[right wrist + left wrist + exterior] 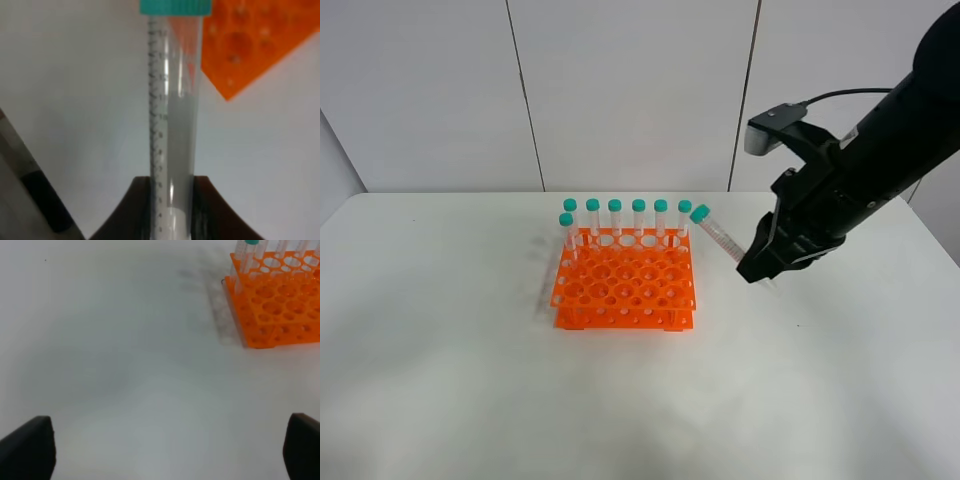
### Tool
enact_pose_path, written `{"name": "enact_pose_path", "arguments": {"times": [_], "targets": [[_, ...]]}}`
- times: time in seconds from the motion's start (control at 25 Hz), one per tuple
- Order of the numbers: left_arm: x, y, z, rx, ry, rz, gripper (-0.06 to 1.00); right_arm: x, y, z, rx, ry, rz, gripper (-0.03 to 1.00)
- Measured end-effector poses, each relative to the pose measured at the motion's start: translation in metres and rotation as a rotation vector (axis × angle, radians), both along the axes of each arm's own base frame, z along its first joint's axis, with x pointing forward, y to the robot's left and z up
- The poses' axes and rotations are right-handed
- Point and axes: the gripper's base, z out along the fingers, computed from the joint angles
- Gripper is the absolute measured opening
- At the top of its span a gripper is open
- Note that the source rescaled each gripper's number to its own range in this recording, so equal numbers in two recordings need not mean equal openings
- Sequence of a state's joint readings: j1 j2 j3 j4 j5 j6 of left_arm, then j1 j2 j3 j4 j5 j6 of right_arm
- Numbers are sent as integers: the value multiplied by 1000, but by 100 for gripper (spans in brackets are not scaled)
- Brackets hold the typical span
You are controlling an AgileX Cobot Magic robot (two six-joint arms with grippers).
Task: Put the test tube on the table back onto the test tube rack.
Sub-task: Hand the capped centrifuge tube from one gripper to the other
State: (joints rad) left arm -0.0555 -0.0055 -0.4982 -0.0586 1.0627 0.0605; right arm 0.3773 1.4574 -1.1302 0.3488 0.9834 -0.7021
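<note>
White matte table (440, 390) under plain pale wall panels, seen from the high camera and both wrist cameras.

The test tube (720, 236) is off the table, in the air just beside the back right corner of the test tube rack (625, 290). Its long axis slants: the teal cap is uppermost and leans toward the rack, near the last of the seven racked tubes (638, 215), while the conical end points down and away from the rack.

The right gripper (752, 264) is clamped on that lower end, its two dark fingers (207, 210) pressed against opposite sides of the clear wall, so the tube projects from the gripper toward the rack. This arm is the nearer one and carries the load.

Most holes in the rack are free; the racked tubes fill the back row and one hole at the back left.

The left gripper (165, 460) hangs with its jaws wide apart and nothing between them, well apart from the rack on the side opposite the tube.

Judged from this pose, seating calls for bringing the axis upright over a free hole, tip downward; a grip so low on the tube may meet the rack's upper tier.
</note>
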Motion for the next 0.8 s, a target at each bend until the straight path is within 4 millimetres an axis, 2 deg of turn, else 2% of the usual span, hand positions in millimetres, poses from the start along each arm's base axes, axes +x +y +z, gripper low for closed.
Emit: {"name": "enact_pose_path", "arguments": {"times": [0.16, 0.32, 0.44, 0.56, 0.68, 0.8], "targets": [[0, 0, 7, -13, -34, 7, 100, -6, 22, 2, 10, -72, 105, 3], [18, -2, 37, -70, -79, 13, 100, -11, 37, 4, 31, -140, 211, 3], [44, -8, 62, -137, -70, -8, 100, -15, 44, 5, 39, -163, 265, 3], [78, -14, 76, -210, -28, -23, 100, -14, 46, 6, 60, -181, 262, 3], [116, -22, 76, -271, 33, -53, 100, -13, 49, 9, 103, -189, 239, 3], [153, -31, 65, -335, 100, -98, 100, -13, 52, 11, 150, -188, 213, 3]]}}
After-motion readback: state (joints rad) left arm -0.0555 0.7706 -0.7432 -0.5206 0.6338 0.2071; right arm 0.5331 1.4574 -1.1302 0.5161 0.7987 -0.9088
